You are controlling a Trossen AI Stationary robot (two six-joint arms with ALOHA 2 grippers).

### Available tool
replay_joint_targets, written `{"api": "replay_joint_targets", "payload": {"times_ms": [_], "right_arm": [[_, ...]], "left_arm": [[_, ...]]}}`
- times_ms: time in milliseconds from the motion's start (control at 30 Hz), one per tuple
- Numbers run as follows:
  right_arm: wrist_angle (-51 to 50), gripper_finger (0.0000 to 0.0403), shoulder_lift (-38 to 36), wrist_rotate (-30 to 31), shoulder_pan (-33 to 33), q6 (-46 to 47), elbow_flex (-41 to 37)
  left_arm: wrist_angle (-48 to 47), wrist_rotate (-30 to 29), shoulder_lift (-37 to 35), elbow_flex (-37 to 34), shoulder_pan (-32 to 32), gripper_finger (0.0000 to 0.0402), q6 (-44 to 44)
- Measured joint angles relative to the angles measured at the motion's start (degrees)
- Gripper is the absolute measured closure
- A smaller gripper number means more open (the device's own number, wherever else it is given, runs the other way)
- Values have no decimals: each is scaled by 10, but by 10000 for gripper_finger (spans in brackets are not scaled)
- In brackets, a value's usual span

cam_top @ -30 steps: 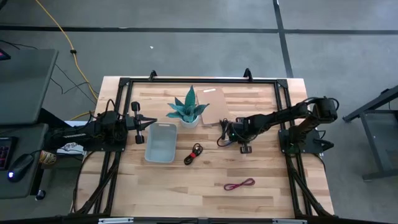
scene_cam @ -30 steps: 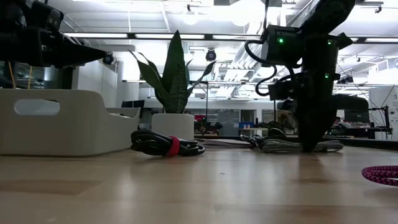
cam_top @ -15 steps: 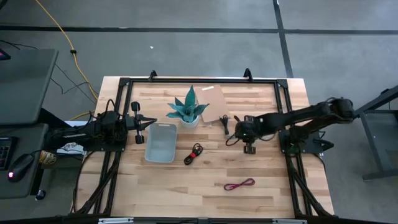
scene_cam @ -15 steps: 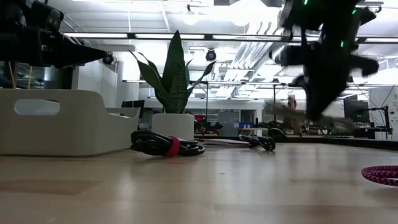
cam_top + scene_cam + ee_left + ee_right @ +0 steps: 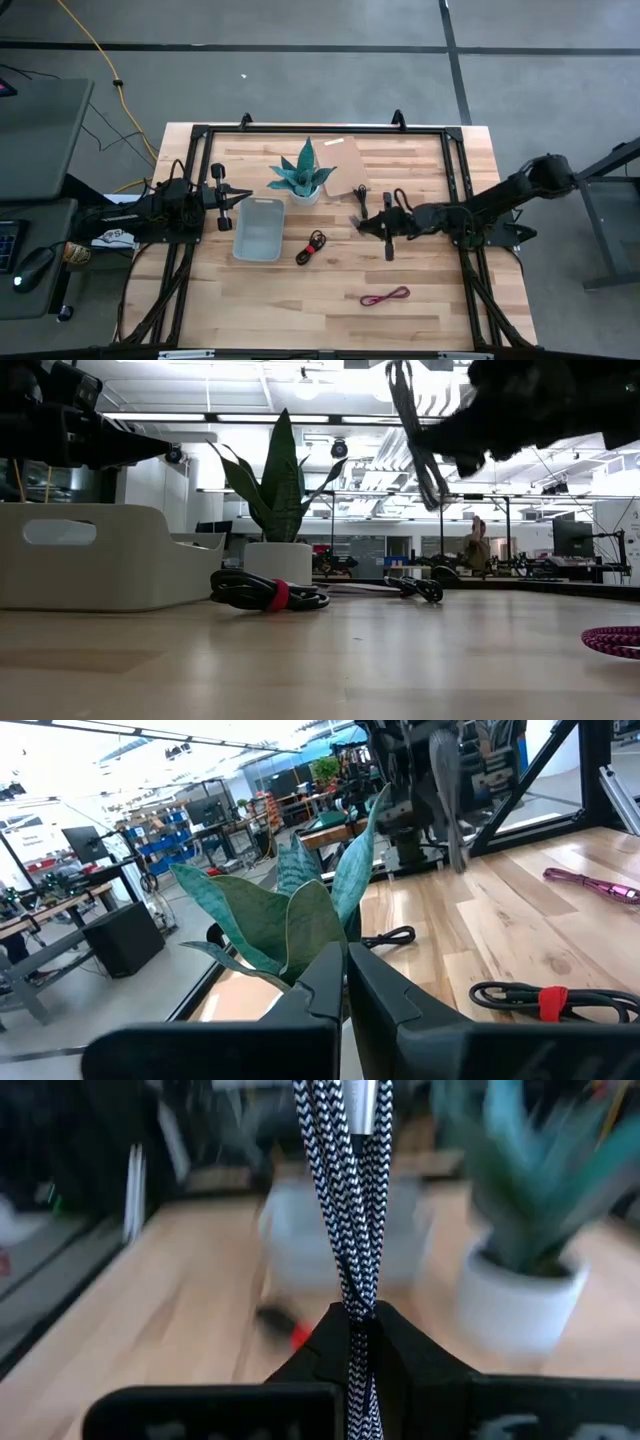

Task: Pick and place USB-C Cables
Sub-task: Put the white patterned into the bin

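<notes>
Silver-grey cable (image 5: 352,1190) hangs pinched in your right gripper (image 5: 355,1342); carry it next over the bin (image 5: 258,228).

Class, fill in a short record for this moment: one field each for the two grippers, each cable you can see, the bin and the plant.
right gripper: lifted above the table, shut on the silver-grey braided cable
left gripper: shut, waiting at the table's left edge beside the bin
black cable with red tie: on the table, right of the bin
black cable: on the table near the plant
magenta cable: on the table, near the front
white bin: no cable visible inside
potted plant: upright, behind the bin
</notes>
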Motion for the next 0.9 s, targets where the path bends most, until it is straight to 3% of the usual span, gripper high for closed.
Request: {"api": "replay_joint_targets", "payload": {"times_ms": [133,500,567,733,900], "right_arm": [[90,400,40,13,2,-33,12],[98,400,124,-11,-26,-85,105],[98,400,132,-25,-32,-90,118],[98,399,152,-40,-37,-106,150],[98,401,175,-50,-37,-109,181]], "left_arm": [[0,0,0,0,0,401,0],[8,0,0,0,0,401,-7],[10,8,0,0,0,401,-67],[107,59,1,0,0,401,-346],[228,119,42,0,-33,401,-417]]}}
